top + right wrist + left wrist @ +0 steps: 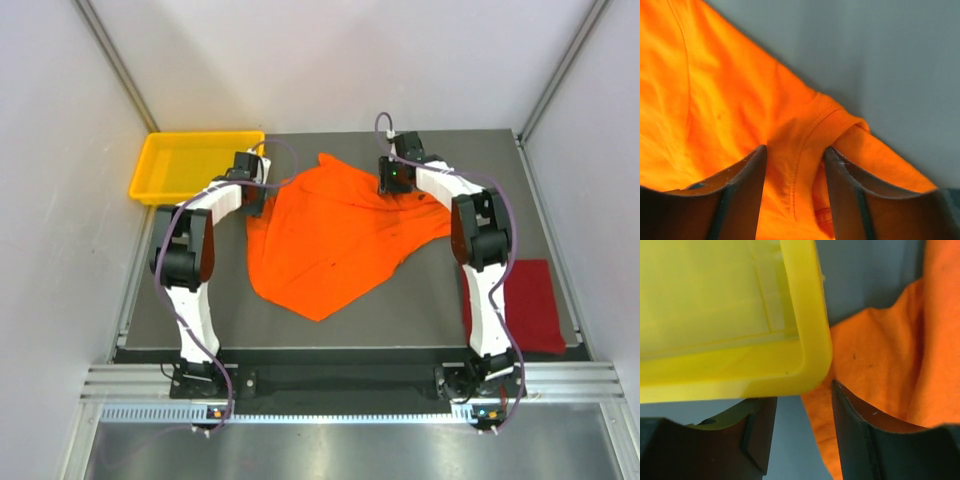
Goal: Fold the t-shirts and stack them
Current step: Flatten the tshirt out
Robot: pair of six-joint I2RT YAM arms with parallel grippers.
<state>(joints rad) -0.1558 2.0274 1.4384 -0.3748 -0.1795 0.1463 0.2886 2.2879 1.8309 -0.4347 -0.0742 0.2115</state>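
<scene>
Only the top view takes in both t-shirts. The orange t-shirt [340, 240] lies spread and rumpled in the middle of the dark bench [400, 305], and the dark red t-shirt [537, 300] lies flat at the bench's right edge, partly behind the right arm [478, 235]. That view hides the gaps between the fingers, which only the wrist views show. In the left wrist view the left fingers [755, 435] stand apart, with bare bench and the orange shirt's speckled edge between them and a corner of the yellow tray [810, 330] just ahead. In the right wrist view the right fingers [740, 195] stand apart astride a raised fold with a stitched hem [832, 117]; whether they press it I cannot tell. From above, the left arm [190, 250] bends inward to the shirt's far left edge beside the tray. The right arm reaches to its far right edge.
</scene>
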